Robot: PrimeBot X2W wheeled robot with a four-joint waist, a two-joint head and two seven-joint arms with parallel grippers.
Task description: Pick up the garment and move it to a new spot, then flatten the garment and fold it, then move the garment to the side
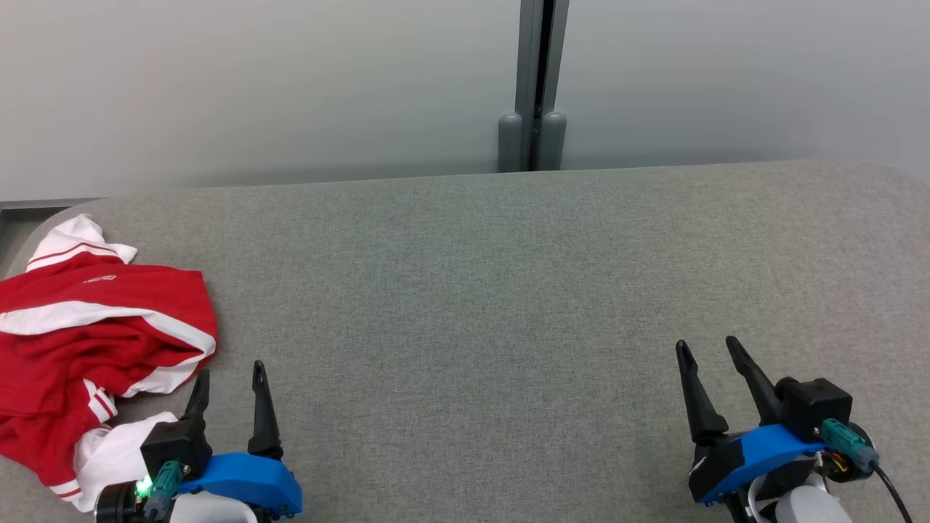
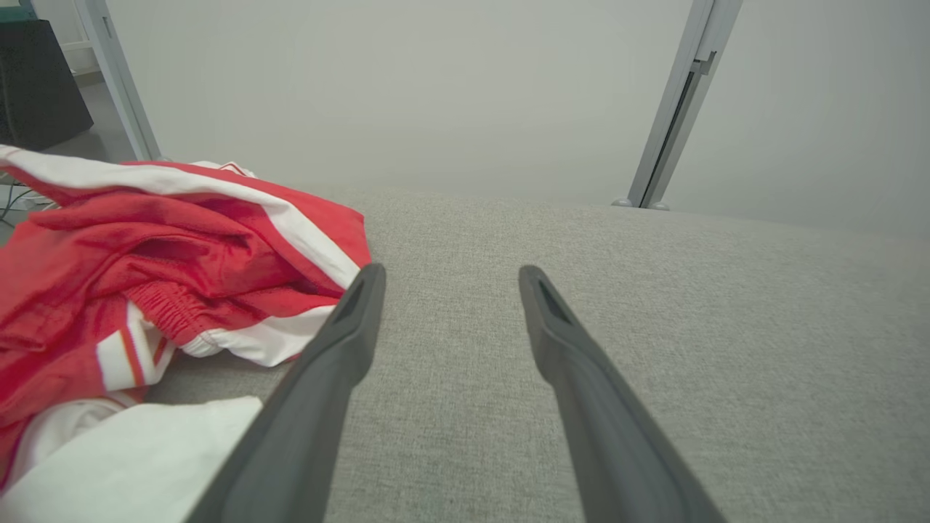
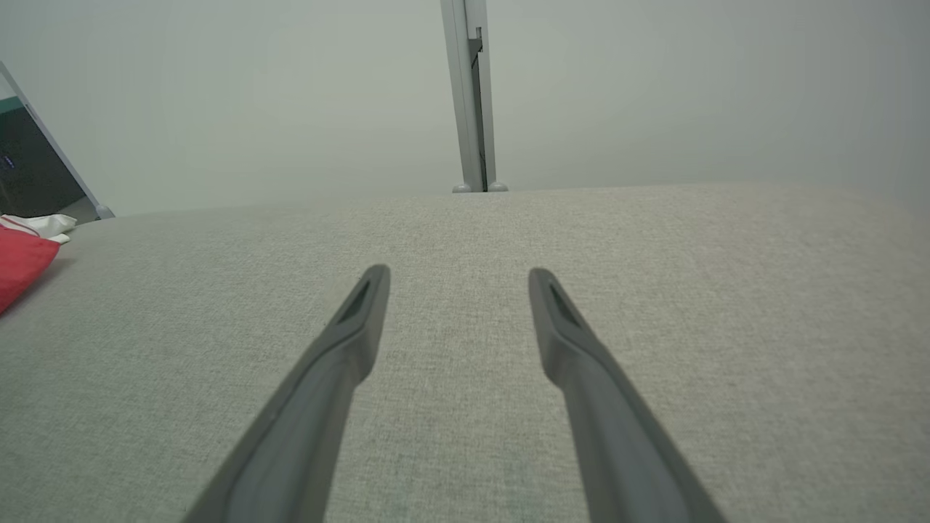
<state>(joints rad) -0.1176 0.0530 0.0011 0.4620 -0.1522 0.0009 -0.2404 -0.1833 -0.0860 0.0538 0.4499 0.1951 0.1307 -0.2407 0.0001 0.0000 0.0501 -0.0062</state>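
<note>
Crumpled and unfolded, a red garment (image 1: 94, 327) with white bands lies in a heap just off the outer side of your left gripper (image 1: 229, 370), on the gray cloth-covered table (image 1: 465, 290). That gripper's jaws stand wide apart, with bare table showing between them.

In the left wrist view the heap sits to the left of your jaws. Its red-and-white hem comes close up to the tip of the left-hand one of the two fingers (image 2: 349, 327), and a white fold of the cloth lies beside the lower part of that finger, partly hidden behind it. Whether finger and cloth touch, you cannot tell from these angles. The right-hand finger is clear of the cloth, over plain table.

Your right gripper (image 1: 706, 343) is well apart from the garment, on the other side of your left jaws from it. Its jaws are likewise spread wide, with bare gray table between and around them. In the right wrist view a red edge and a scrap of white from the garment show at the far left, well away from those jaws.

Ahead of both pairs of jaws the table runs to a pale wall (image 1: 290, 87), where a gray upright post (image 1: 538, 80) stands beyond the gap between your two grippers.
</note>
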